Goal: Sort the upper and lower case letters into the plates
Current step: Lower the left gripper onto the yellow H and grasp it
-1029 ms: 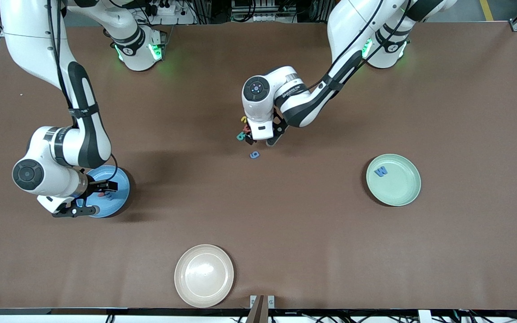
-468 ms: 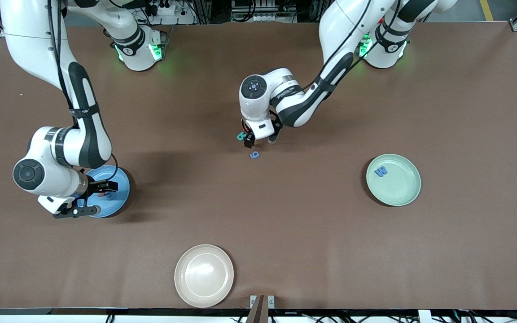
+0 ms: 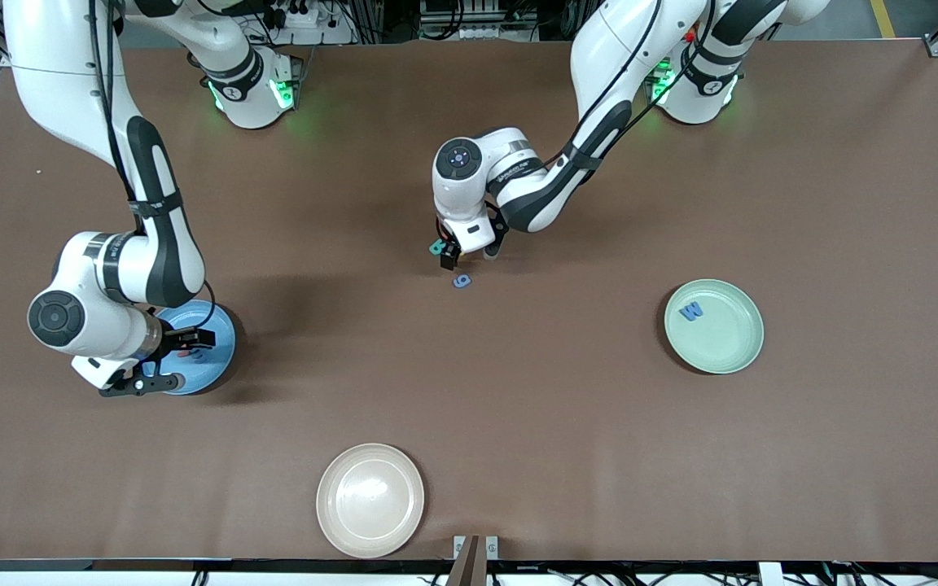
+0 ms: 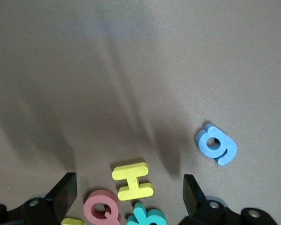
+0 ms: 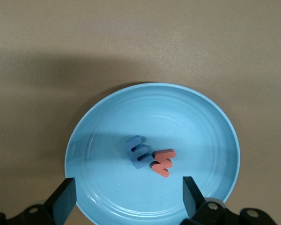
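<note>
While its fingers stand wide apart with nothing between them, the left gripper (image 3: 469, 251) hangs low over a small cluster of letters near the middle of the tabletop. Its wrist view shows a yellow H (image 4: 132, 181), a pink Q (image 4: 101, 212) and a teal letter (image 4: 146, 216) lying close together between the open fingers (image 4: 192, 194), and a blue g (image 4: 216, 144) lying apart from them. From the front, that blue g (image 3: 461, 281) sits just nearer the camera than the gripper.

The right gripper (image 3: 169, 358), fingers also spread wide and empty, is over the blue plate (image 3: 221, 342) toward the right arm's end of the table. A blue letter (image 5: 137, 151) and a red letter (image 5: 162, 162) lie side by side in that plate (image 5: 107, 122).

The pale green plate (image 3: 725, 342), toward the left arm's end, holds a blue W (image 3: 690, 311). A cream plate (image 3: 370, 500) sits near the tabletop's front edge.
</note>
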Tool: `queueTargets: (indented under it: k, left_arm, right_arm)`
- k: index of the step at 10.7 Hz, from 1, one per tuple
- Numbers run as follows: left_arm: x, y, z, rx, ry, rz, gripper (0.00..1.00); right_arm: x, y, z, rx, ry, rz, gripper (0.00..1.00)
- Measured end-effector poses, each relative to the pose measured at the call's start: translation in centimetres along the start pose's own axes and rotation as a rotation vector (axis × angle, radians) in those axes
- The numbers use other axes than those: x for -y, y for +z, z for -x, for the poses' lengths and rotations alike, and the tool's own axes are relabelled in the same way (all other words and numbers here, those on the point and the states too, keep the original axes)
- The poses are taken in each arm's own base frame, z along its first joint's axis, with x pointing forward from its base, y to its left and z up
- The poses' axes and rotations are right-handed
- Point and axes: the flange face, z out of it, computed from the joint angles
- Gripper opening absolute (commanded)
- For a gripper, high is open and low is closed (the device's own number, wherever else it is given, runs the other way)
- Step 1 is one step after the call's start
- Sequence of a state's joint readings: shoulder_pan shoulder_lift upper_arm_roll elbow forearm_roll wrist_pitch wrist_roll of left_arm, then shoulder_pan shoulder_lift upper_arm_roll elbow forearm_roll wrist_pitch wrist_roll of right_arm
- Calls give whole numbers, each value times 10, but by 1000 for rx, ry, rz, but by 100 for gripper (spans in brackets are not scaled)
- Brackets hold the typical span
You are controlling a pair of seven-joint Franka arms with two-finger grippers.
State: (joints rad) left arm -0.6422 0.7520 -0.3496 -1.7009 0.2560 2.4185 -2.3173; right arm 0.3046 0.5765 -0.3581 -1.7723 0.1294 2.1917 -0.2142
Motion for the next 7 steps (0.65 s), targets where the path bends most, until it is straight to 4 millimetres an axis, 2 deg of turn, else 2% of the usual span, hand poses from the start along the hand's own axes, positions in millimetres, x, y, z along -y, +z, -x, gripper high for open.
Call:
queueTargets:
  k: [7]
  left_arm:
    - [4, 12, 2, -21, 31, 7, 99]
  right_arm:
    - [0, 0, 0, 0, -3, 0, 100]
